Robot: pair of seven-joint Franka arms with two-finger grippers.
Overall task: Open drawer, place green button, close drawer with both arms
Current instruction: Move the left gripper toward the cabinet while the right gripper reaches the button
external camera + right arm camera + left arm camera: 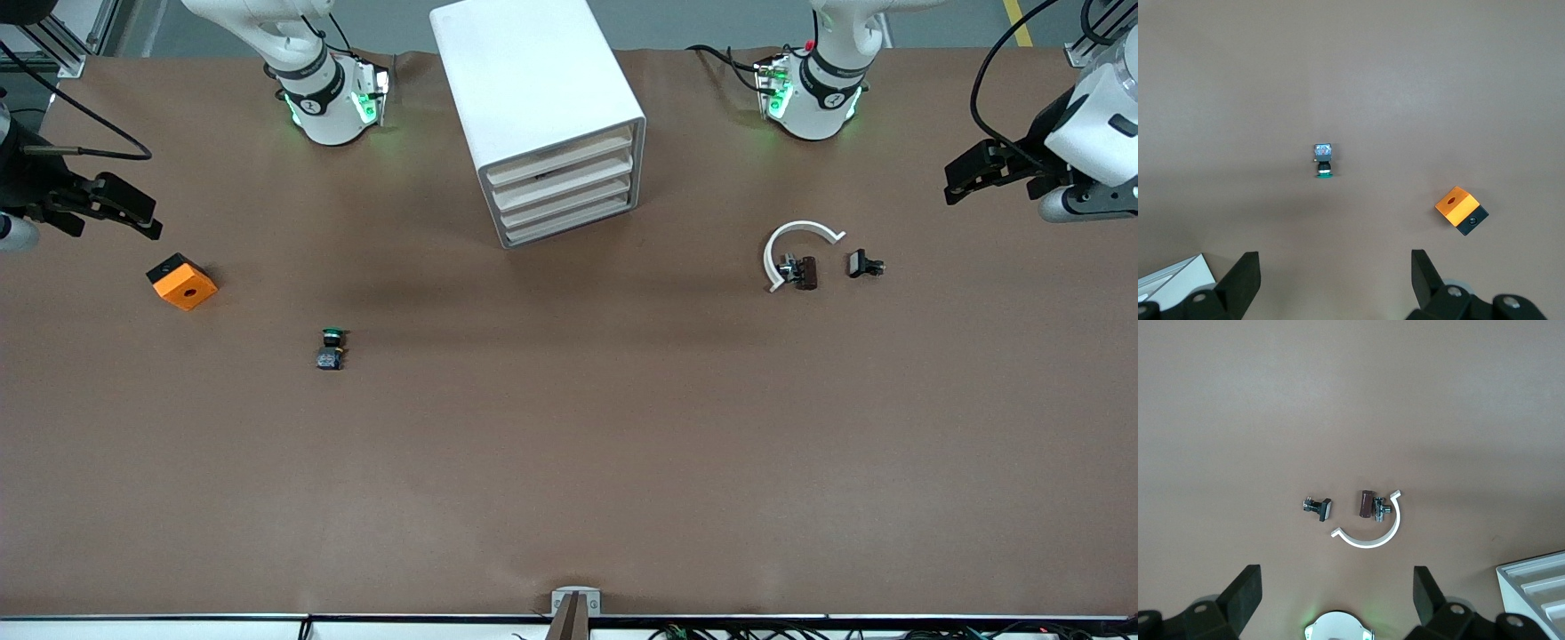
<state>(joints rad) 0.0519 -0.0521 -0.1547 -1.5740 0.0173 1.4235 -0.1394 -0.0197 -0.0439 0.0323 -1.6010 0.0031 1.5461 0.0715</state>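
The white cabinet (pixel 542 107) stands at the table's back middle with four cream-fronted drawers, all shut; the lowest drawer (pixel 569 223) is shut too. The button (pixel 331 348), green cap and dark body, lies on the brown table nearer the front camera, toward the right arm's end; it also shows in the right wrist view (pixel 1323 160). My right gripper (pixel 133 213) is open and empty, up over the table's edge at the right arm's end, near the orange block (pixel 182 281). My left gripper (pixel 965 178) is open and empty, up over the left arm's end.
A white C-shaped ring (pixel 794 246) with a small dark part (pixel 803 271) inside and a black clip part (pixel 863 264) lie toward the left arm's end; they also show in the left wrist view, the ring (pixel 1375 537). The orange block shows in the right wrist view (pixel 1460 210).
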